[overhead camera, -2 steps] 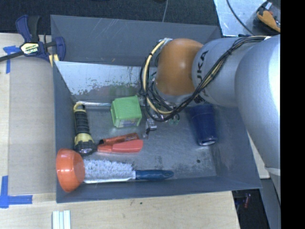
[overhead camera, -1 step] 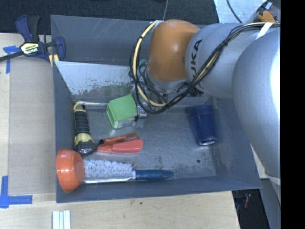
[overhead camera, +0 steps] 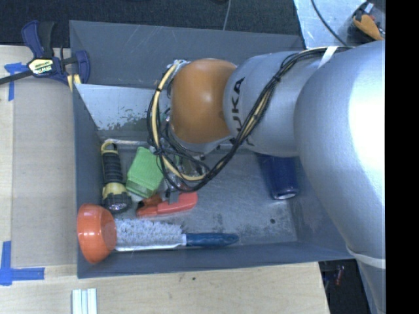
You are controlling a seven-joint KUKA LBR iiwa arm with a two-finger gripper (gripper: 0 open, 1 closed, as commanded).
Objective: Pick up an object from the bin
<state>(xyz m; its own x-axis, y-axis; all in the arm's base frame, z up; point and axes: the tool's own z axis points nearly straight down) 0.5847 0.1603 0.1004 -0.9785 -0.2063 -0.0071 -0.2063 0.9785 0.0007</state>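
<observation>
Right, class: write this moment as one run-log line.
hand over left-centre of bin | nearest: green pad, red object | beside: black-yellow flashlight, blue-handled brush | grasp: cannot tell

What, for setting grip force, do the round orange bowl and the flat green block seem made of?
Round orange bowl: probably smooth moulded plastic, with even colour and a faint sheen. Flat green block: possibly foam or sponge, matte with no shine; soft plastic stays possible.
</observation>
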